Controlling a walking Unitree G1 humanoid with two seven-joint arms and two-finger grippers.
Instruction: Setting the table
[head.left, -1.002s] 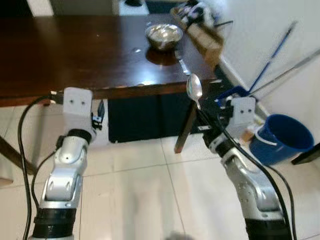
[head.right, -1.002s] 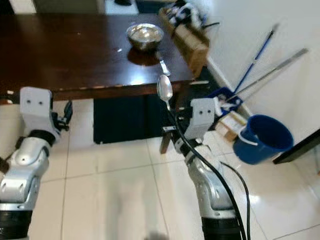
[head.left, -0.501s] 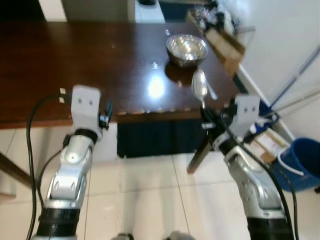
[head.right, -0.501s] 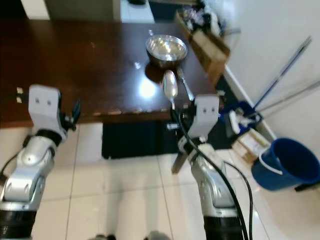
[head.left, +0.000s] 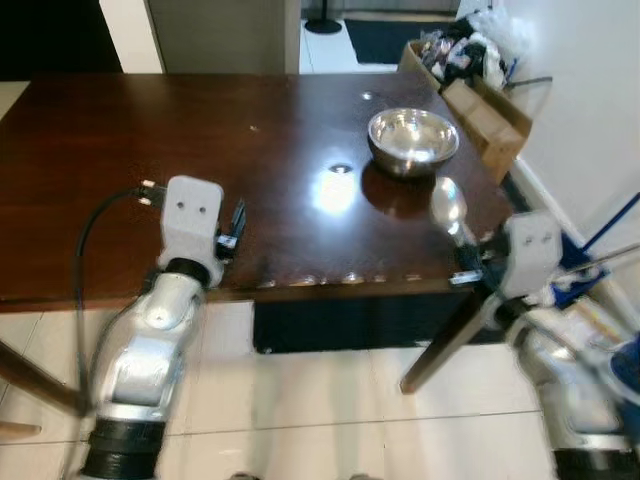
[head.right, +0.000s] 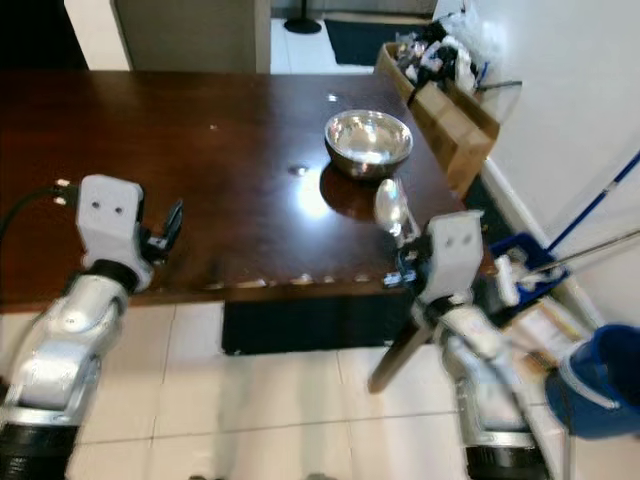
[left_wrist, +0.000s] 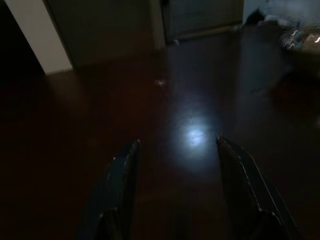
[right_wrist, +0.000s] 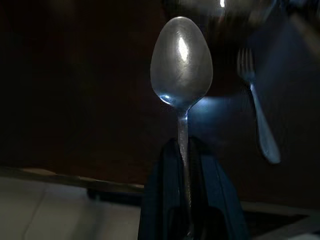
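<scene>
Clamping the spoon (right_wrist: 181, 62) level by its handle, the right pincer (right_wrist: 186, 165) hovers at the bench (head.left: 150, 150) edge, bowl (head.left: 413, 138) just ahead; left pincer (left_wrist: 175, 150) spread, empty

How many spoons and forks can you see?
2. One spoon is held level in the right gripper, near the table's front right corner. One fork lies on the table beside the silver bowl. More may be hidden.
</scene>
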